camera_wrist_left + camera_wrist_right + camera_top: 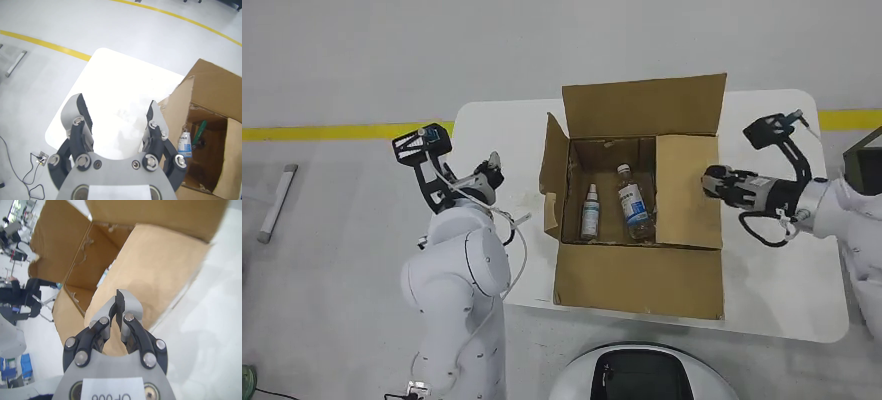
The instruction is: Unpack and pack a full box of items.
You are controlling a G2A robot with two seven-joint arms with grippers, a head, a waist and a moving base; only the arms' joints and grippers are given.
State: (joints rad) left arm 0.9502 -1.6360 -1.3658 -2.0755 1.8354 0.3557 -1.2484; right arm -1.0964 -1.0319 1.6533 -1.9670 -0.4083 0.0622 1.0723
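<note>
On the white rounded table (782,280), found an open brown cardboard box (637,280) holding a clear blue-labelled bottle (635,203) and a smaller spray bottle (590,212), both lying flat. Noted left gripper (116,98) spread wide and empty beside the box, right gripper (118,294) pinched shut at its folded-in side flap (687,190).

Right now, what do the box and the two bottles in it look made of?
Box: brown cardboard, matte, with ragged torn flap edges. Small bottle and large bottle: probably clear plastic, see-through bodies with blue-and-white labels; glass can't be ruled out.
</note>
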